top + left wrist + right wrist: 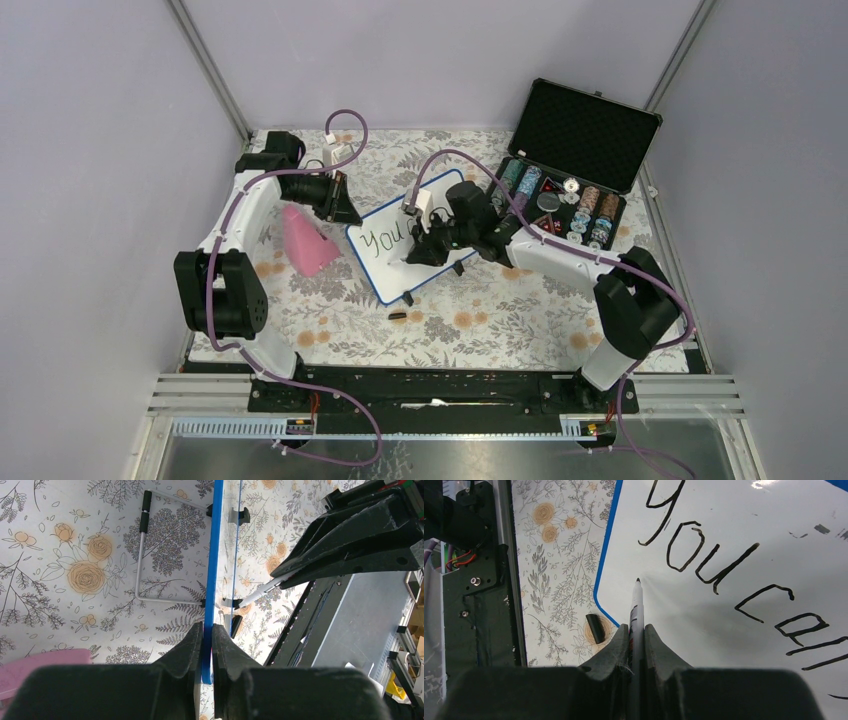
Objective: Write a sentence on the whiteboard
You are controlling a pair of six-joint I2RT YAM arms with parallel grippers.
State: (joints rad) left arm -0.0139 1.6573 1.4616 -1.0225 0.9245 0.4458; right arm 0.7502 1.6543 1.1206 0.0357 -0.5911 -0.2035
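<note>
The whiteboard [385, 272], white with a thin blue frame, stands tilted at the table's middle. My left gripper [348, 208] is shut on its blue frame edge [215, 555], fingers [192, 645] on either side. My right gripper [415, 250] is shut on a marker [636, 610], which points at the board [734, 530]. The tip sits below the "Y", near the board's left corner; I cannot tell whether it touches. The sentence [704, 560] reads "You can" in one dark line. The marker [260, 592] also shows in the left wrist view.
A pink object [305, 240] lies left of the board. The marker's black cap [397, 316] lies on the floral cloth in front of it. An open black case [585, 130] with poker chips stands at the back right. The board's wire stand [140, 565] is behind it.
</note>
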